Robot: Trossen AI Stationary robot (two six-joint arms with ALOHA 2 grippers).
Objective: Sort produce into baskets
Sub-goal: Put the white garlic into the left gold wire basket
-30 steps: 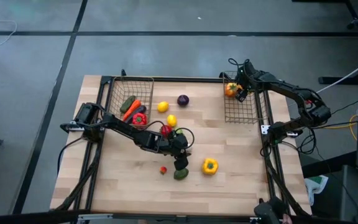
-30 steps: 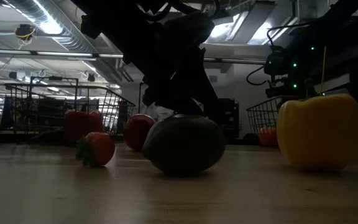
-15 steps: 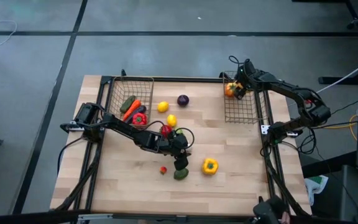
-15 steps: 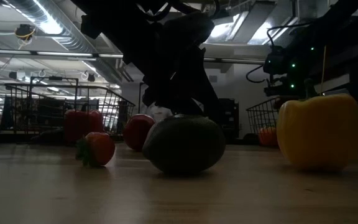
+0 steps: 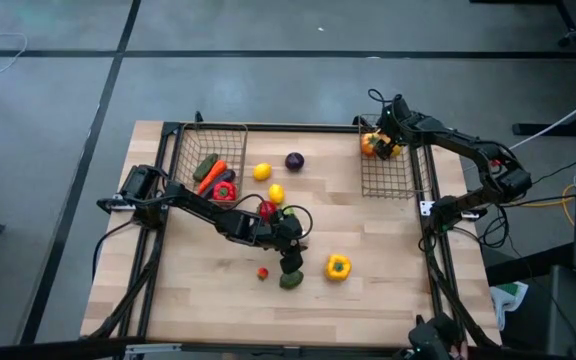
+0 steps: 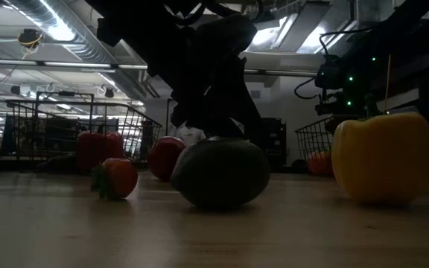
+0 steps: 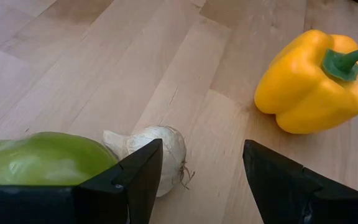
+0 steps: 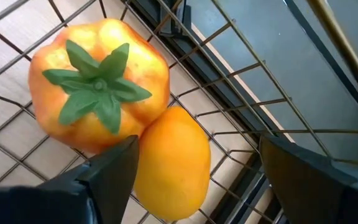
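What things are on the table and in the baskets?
left basket: one, dark, far left.
right basket: one, dark, far right.
cucumber: one, green, left basket.
carrot: one, orange, left basket.
red pepper: one, red, left basket.
lemons: two, yellow, beside left basket.
purple piece: one, purple, far middle.
red fruit: one, red, middle.
small red piece: one, red, near avocado.
avocado: one, green, near middle.
yellow pepper: one, yellow, beside avocado.
garlic: one, white, by left gripper.
orange tomato: one, orange, right basket.
orange fruit: one, orange, touching orange tomato.
left gripper: one, dark, open, over avocado.
right gripper: one, dark, open, over right basket.
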